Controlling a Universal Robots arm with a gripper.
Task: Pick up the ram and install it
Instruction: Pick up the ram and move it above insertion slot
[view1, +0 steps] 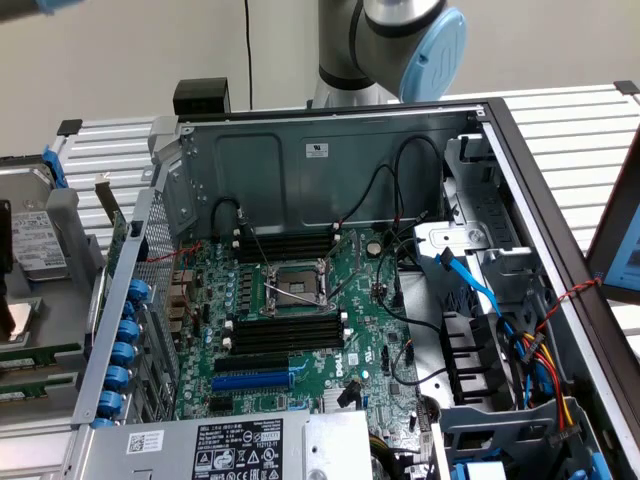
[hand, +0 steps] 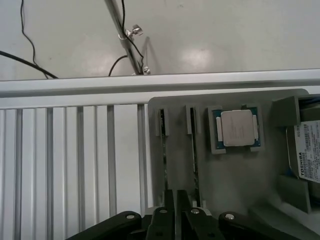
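Two alike ram sticks stand on edge in a grey tray (hand: 240, 180), one stick (hand: 162, 150) beside the other (hand: 193, 160), both seen edge-on as thin dark lines. I cannot tell which of the two is the task's ram. My gripper (hand: 175, 207) hangs above the tray, over the gap between the near ends of the sticks. Its dark fingers are pressed together with nothing in them. In the exterior view the sticks show as green strips (view1: 40, 353) at the far left. The motherboard (view1: 360, 290) lies in the open case with long black slots (view1: 285, 330) beside the processor socket (view1: 295, 285).
A processor chip (hand: 235, 128) and a hard drive (hand: 310, 157) share the tray. Ribbed aluminium table (hand: 75, 165) lies beside it. Black cables (view1: 385, 200), blue and coloured wires (view1: 530, 345) and the case walls (view1: 300, 160) crowd the motherboard. A power supply (view1: 240, 445) sits at the case's near edge.
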